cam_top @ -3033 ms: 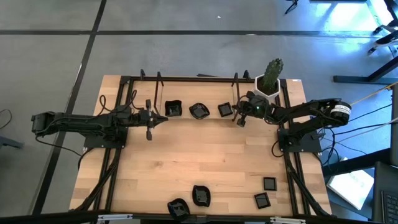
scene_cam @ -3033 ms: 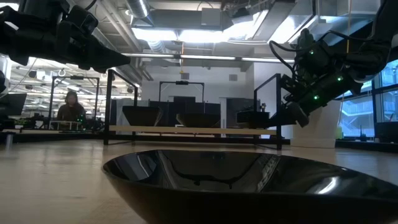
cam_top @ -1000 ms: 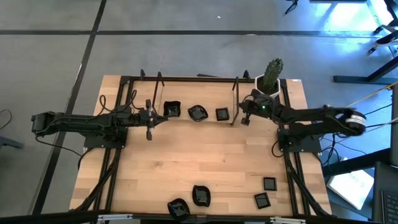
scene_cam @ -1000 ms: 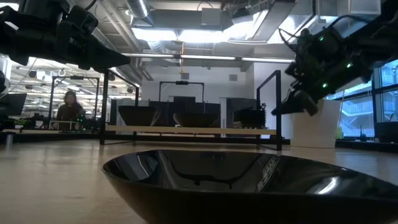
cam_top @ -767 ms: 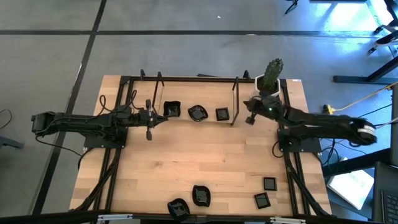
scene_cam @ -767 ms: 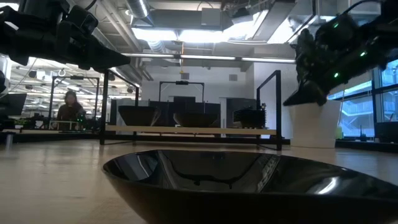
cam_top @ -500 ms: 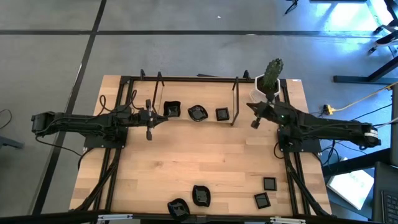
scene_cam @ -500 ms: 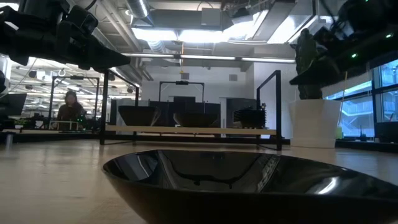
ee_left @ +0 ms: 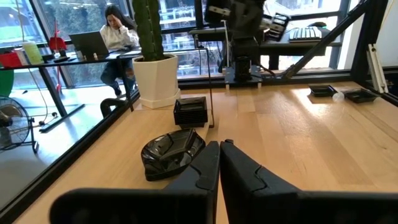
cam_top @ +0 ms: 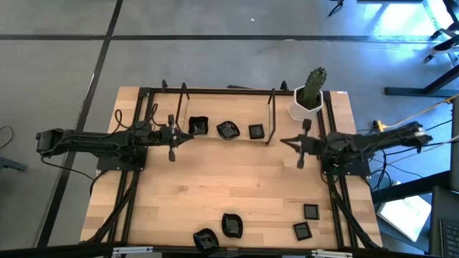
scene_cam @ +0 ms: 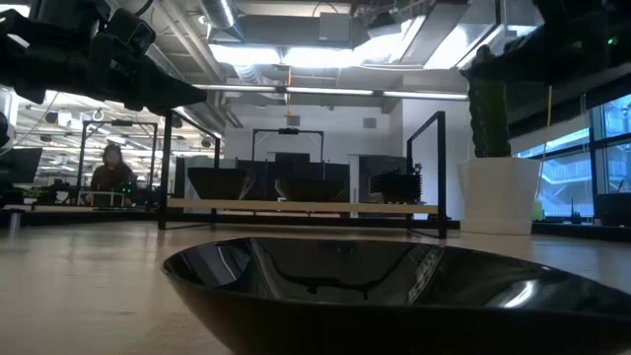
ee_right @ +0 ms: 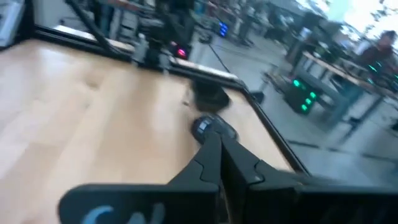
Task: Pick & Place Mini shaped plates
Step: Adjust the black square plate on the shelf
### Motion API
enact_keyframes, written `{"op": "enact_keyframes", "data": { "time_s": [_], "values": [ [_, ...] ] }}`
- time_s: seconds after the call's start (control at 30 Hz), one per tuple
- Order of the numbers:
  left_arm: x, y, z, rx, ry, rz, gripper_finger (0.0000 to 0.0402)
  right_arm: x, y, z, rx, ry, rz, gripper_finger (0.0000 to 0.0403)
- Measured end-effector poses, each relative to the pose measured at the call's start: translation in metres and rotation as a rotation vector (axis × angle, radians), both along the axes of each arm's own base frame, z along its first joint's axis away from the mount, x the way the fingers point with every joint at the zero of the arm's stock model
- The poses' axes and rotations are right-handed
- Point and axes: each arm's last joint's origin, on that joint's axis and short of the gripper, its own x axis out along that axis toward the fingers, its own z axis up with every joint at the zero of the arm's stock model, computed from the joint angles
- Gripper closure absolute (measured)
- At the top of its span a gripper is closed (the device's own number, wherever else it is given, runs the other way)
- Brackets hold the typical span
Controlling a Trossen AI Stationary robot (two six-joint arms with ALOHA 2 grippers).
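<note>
Mini shaped plates stand in a far row on a low shelf on the table: a wavy squarish one [cam_top: 199, 126], a rounded one [cam_top: 229, 130] and a stack of small square ones [cam_top: 256, 131]. Several more lie near the front edge [cam_top: 232, 224] [cam_top: 310, 212]; one fills the low view's foreground [scene_cam: 394, 286]. My left gripper [cam_top: 188, 136] [ee_left: 219, 144] is shut and empty, held level at the left end of the far row and pointing along it. My right gripper [cam_top: 285, 141] [ee_right: 217, 137] is shut and empty, right of the row and above the table, pointing toward the left edge.
A white pot with a green cactus [cam_top: 308, 97] stands at the far right corner, just beyond my right gripper. A black frame with upright posts [cam_top: 272, 115] borders the far row. Bare wood [cam_top: 229, 179] lies in the table's middle. A person sits at a desk [ee_left: 118, 28] beyond the table.
My right gripper, shut throughout, has drawn back from the square plates' end of the far row toward the table's right edge and a little nearer, rising and swinging round until it points toward the left edge. The far-row plates have shifted slightly with their shelf; the others have stayed where they were.
</note>
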Motion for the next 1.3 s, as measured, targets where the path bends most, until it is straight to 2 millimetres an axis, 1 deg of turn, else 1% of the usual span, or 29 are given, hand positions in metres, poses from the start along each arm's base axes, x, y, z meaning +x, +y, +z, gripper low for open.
{"op": "enact_keyframes", "data": {
  "time_s": [0.13, 0.23, 0.37, 0.47, 0.63, 0.83, 0.9, 1.0, 1.1, 1.3],
  "values": [
    [0.0, 0.0, 0.0, 0.0, 0.0, 0.0, 0.0395, 0.007, 0.017, -0.008, -0.037, 0.062, 0.019, 0.0399],
    [0.0, 0.0, 0.0, 0.0, 0.0, 0.0, 0.0392, 0.015, 0.03, -0.018, -0.085, 0.115, -0.027, 0.0398],
    [0.0, 0.0, 0.0, -0.001, 0.0, 0.0, 0.0392, 0.027, 0.051, -0.034, -0.143, 0.153, -0.069, 0.0398],
    [0.0, 0.0, 0.0, -0.001, 0.0, 0.0, 0.0395, 0.04, 0.065, -0.045, -0.159, 0.213, -0.083, 0.0398],
    [0.0, 0.0, 0.0, -0.001, 0.0, 0.0, 0.0394, 0.071, 0.087, -0.058, -0.149, 0.289, -0.116, 0.0398],
    [0.0, 0.0, 0.0, -0.008, -0.002, 0.001, 0.0391, 0.111, 0.106, -0.073, -0.279, 0.324, -0.337, 0.0398],
    [0.0, 0.0, 0.0, -0.008, -0.001, 0.0, 0.0392, 0.123, 0.11, -0.078, -0.312, 0.337, -0.375, 0.0398],
    [0.0, 0.0, 0.0, -0.008, -0.001, 0.0, 0.0395, 0.138, 0.111, -0.084, -0.323, 0.367, -0.416, 0.0398],
    [0.0, 0.0, 0.0, -0.008, -0.001, 0.0, 0.0394, 0.148, 0.105, -0.089, -0.315, 0.405, -0.466, 0.0398],
    [0.0, 0.0, -0.001, -0.01, 0.007, 0.0, 0.0391, 0.151, 0.084, -0.092, -0.301, 0.465, -0.553, 0.0398]
  ]
}}
